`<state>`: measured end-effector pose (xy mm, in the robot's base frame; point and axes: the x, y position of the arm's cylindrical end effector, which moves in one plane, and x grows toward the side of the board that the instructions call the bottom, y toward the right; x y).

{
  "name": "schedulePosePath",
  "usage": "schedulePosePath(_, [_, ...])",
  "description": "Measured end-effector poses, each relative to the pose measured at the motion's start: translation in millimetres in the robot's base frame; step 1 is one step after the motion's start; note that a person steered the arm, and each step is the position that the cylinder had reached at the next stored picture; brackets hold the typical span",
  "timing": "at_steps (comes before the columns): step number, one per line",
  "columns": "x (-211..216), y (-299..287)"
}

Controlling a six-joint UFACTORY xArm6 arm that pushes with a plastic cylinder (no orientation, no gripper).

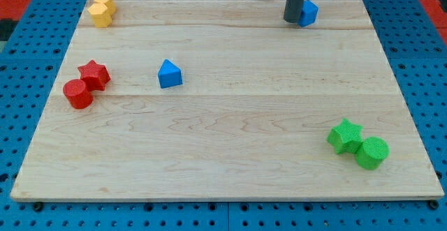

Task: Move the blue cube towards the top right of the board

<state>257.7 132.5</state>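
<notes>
The blue cube sits near the view's top right of the wooden board, close to the top edge. My tip rests on the board right against the cube's left side, partly hiding it. A second blue block, shaped like a small house or wedge, lies left of centre, far from my tip.
Two yellow blocks sit together at the top left corner. A red star and a red cylinder touch at the left edge. A green star and a green cylinder touch at the bottom right.
</notes>
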Motion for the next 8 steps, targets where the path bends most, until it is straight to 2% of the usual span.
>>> schedulePosePath(2, [21,15])
schedulePosePath(3, [18,29])
schedulePosePath(5, [-15,33])
schedulePosePath(6, [20,21])
schedulePosePath(7, [31,-41])
schedulePosePath(8, [23,-119])
